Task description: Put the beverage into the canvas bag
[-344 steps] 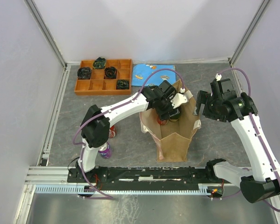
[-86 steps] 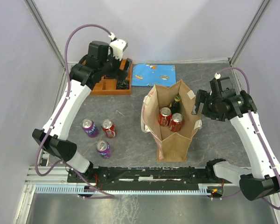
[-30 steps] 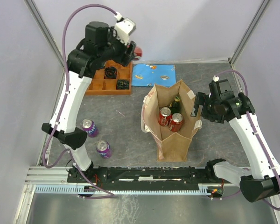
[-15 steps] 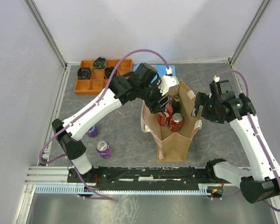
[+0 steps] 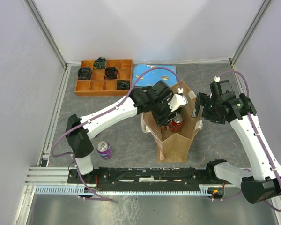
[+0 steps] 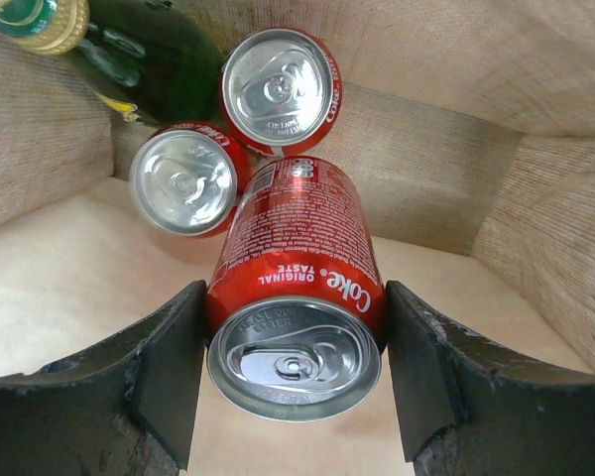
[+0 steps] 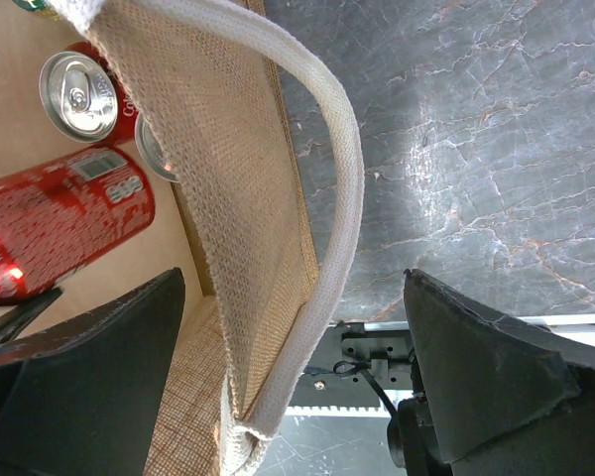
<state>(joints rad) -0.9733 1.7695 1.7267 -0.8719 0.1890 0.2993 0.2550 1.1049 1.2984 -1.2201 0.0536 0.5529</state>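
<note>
The tan canvas bag (image 5: 174,139) stands open in the middle of the table. My left gripper (image 5: 170,114) reaches down inside it, shut on a red Coke can (image 6: 296,268) held by its sides well above the bag's floor (image 6: 69,288). Two more red cans (image 6: 282,89) and a green bottle (image 6: 144,55) stand in the bag. My right gripper (image 5: 198,108) is open, with its jaws on either side of the bag's right wall (image 7: 233,198) and off-white handle (image 7: 342,188). The held can also shows in the right wrist view (image 7: 64,223).
A purple can (image 5: 103,149) stands on the table left of the bag, near the left arm's base. An orange compartment tray (image 5: 103,75) with dark items and a blue flat item (image 5: 152,73) lie at the back. Grey walls enclose the table.
My left arm carried a red can from high above the tray, over the bag and down into it. The right arm has stayed at the bag's right wall.
</note>
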